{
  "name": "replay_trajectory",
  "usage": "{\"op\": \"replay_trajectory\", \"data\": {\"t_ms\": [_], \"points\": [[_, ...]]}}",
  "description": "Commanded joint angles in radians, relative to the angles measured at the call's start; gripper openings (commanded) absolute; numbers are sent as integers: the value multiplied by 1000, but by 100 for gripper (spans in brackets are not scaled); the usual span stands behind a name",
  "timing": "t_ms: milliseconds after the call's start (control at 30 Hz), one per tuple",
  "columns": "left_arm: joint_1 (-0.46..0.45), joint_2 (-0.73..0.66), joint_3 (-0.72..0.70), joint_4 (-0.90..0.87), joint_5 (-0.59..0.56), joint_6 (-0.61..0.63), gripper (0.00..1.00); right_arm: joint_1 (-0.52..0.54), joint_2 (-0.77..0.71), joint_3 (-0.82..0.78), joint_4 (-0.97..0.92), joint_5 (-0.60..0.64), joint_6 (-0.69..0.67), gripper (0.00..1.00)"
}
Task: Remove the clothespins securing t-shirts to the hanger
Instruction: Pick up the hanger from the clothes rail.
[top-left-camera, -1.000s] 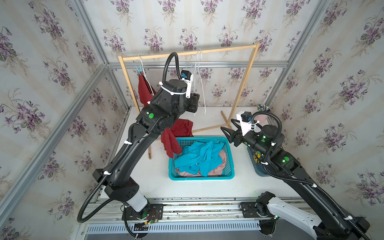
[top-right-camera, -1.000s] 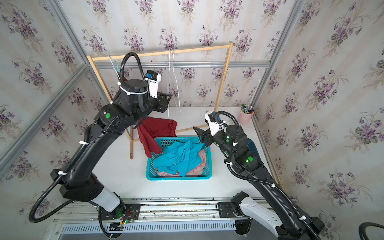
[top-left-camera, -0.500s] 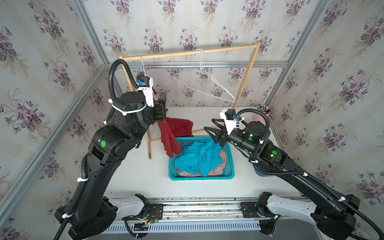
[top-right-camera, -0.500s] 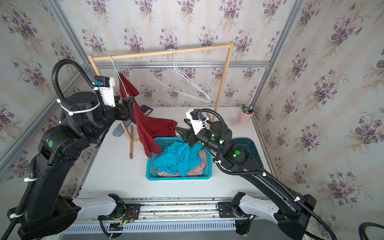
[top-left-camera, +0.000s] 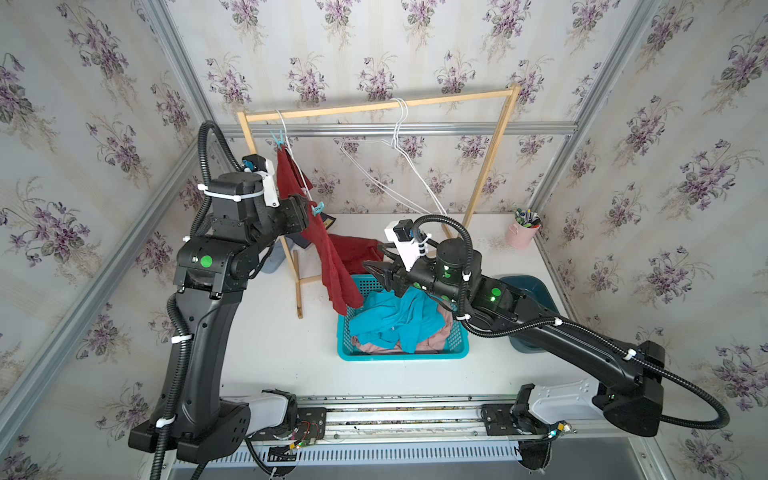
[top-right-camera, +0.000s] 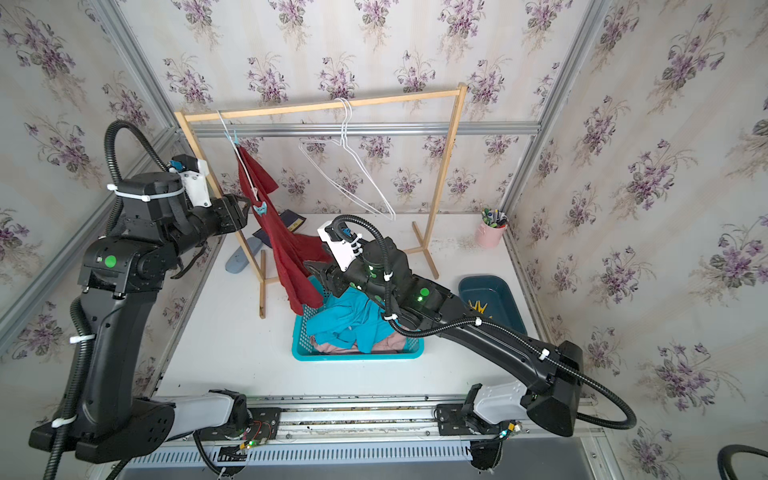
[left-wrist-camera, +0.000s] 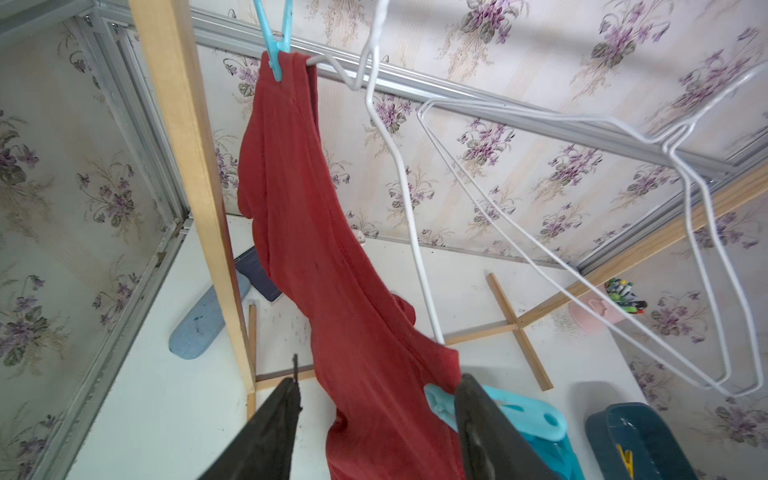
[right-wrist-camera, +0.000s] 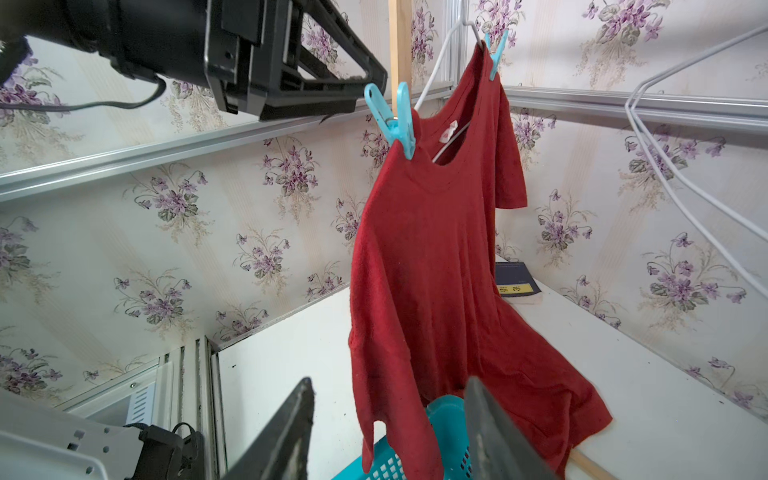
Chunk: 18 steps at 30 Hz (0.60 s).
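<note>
Dark red t-shirt (right-wrist-camera: 436, 270): matt knit cloth, slightly fuzzy. Clothespins (right-wrist-camera: 395, 120): smooth light blue plastic, mild sheen. Hanger (left-wrist-camera: 419, 257): thin wire, white coating. Rack (left-wrist-camera: 183, 124): bare pale wood, unvarnished. Basket (top-left-camera: 399, 355): perforated turquoise plastic. Surface (top-left-camera: 282, 353): white, smooth, matt, speckled with dirt. Left tool (left-wrist-camera: 378, 382) and right tool (right-wrist-camera: 388, 380): matt black plastic. Bin (top-right-camera: 494, 291): glossy dark teal plastic.

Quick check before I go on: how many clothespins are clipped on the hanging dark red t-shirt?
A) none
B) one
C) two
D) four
C: two light blue pins pinch the dark red t-shirt, the upper clothespin just under the wooden rail and the lower clothespin, both seen in both top views.
</note>
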Motion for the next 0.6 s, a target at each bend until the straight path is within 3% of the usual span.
{"op": "replay_trajectory", "data": {"t_ms": [0, 200, 567], "points": [[21, 27, 43, 59, 88, -53, 56, 1, 14, 8, 21, 4, 3, 56], [51, 141, 132, 89, 114, -107, 49, 1, -2, -30, 46, 37, 2, 59], [59, 260, 169, 107, 36, -81, 45, 1, -44, -94, 63, 90, -47, 63]]}}
